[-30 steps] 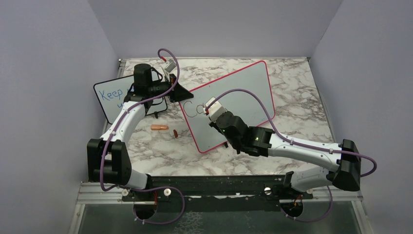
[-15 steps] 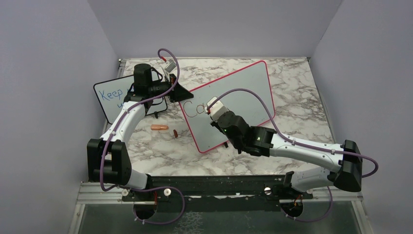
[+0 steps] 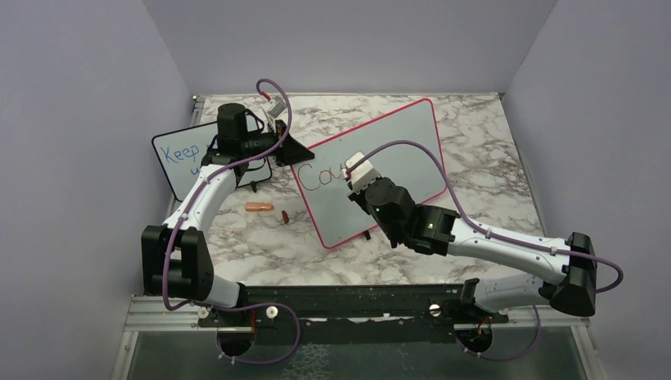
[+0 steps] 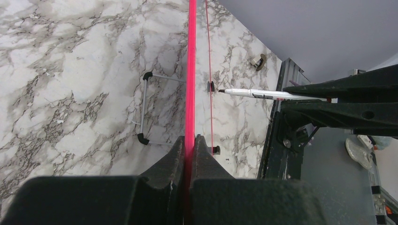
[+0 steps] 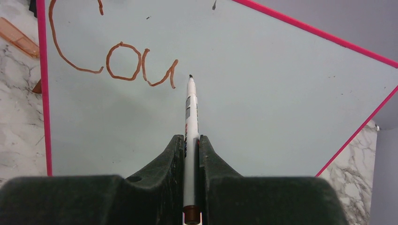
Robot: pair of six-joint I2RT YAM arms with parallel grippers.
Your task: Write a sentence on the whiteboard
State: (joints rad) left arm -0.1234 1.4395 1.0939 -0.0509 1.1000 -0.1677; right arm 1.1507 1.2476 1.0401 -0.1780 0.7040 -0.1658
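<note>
Marbled desk (image 3: 490,158) within a plain grey enclosure carried the work. On it the whiteboard (image 3: 396,146) stood propped up, set at an angle across the middle of the desk, with its red-pink frame showing all round.

Of the sentence (image 5: 117,61), only three dark red-brown letters, "Cou", were found, placed at the upper left of the board face. The rest of the face was bare. Judged: the task was at an early stage, with the first word unfinished and everything after it outstanding.

A white marker (image 5: 190,117) pointed at the board, its tip just right of the "u". Contact with the surface could not be confirmed. The right gripper (image 5: 190,138) was clamped on the marker's barrel. The left gripper (image 4: 190,140) was clamped on the whiteboard's frame edge, apparently steadying it.

Further out, an orange cap-like piece (image 3: 259,207) lay on the desk near the board's left side. A smaller board (image 3: 176,154) with blue writing stood behind the left arm.
</note>
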